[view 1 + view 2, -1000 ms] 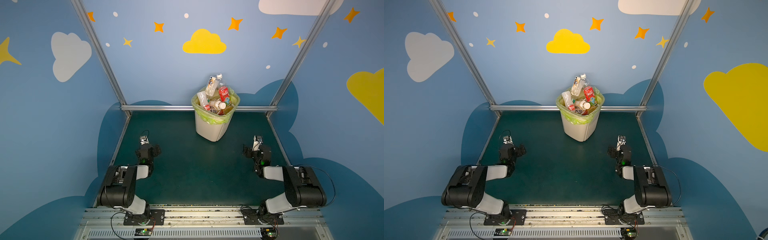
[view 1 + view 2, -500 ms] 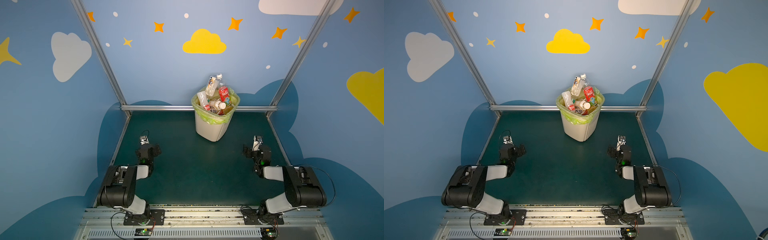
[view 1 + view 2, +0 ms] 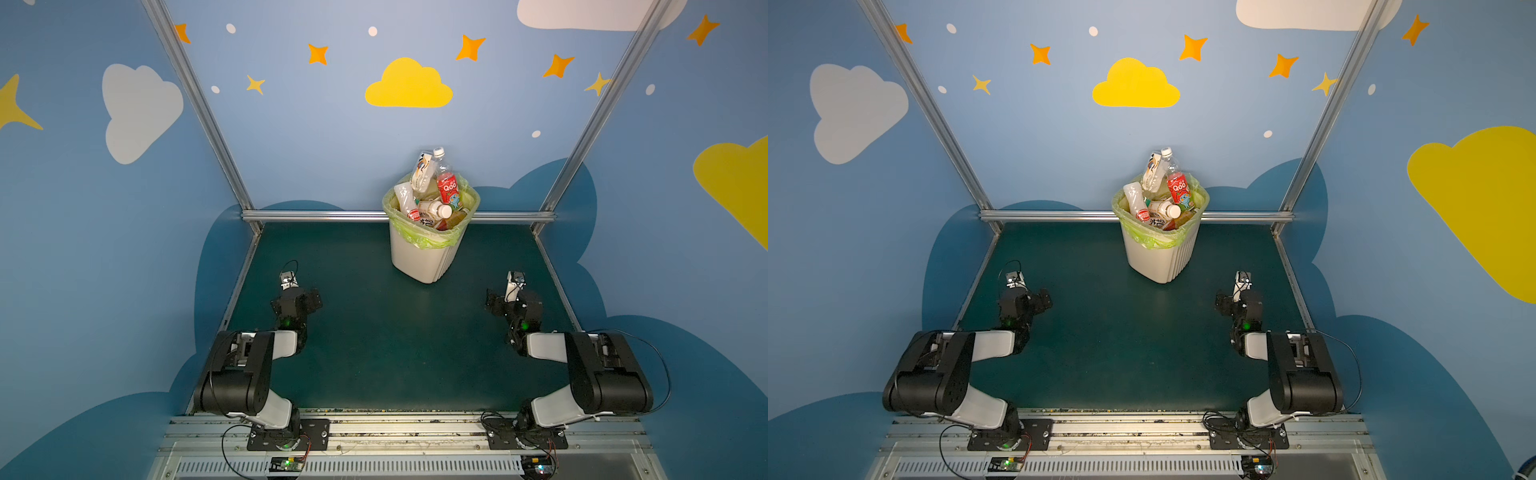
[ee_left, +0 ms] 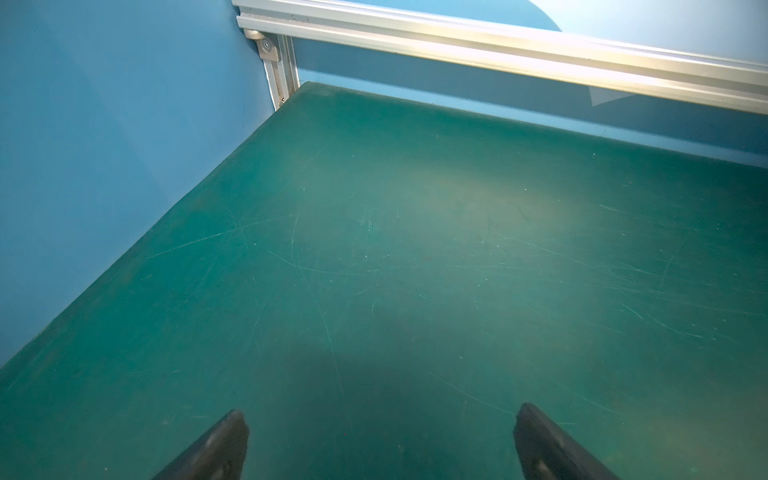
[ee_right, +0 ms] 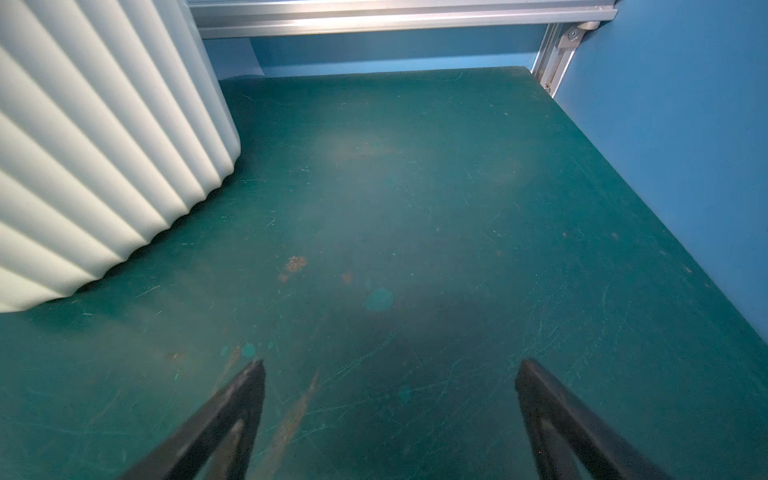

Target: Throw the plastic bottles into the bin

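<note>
Found the bin [image 3: 417, 259] standing near the far edge of the table [image 3: 386, 357], a touch right of the middle, well apart from both arms. Saw the plastic bottles [image 3: 434, 205] heaped inside it, up past the rim of the yellow-green liner, the red-labelled one and a pale-labelled one poking highest and leaning toward the far wall. Searched the rest of the green table in both top views and turned up no bottle lying loose anywhere. Caught the left gripper [image 4: 380, 415] over the table near its left edge, spread wide, holding nothing, only scratched surface showing between its fingers [image 4: 226, 432]. Caught the right gripper [image 5: 390, 370] near the right edge, likewise spread wide and bare, with the bin's ribbed white wall close by on the side toward the middle of the table. Judged the job as good as finished: every bottle in sight already binned, none in either grip, none waiting on the table. Could not count the pile, with the lower ones buried under the top layer. Noted one worry, as a judgement only: so full a heap, with two bottles standing proud of the rim, could shed one back onto the table at a knock. Reckoned nothing left to pick up.
</note>
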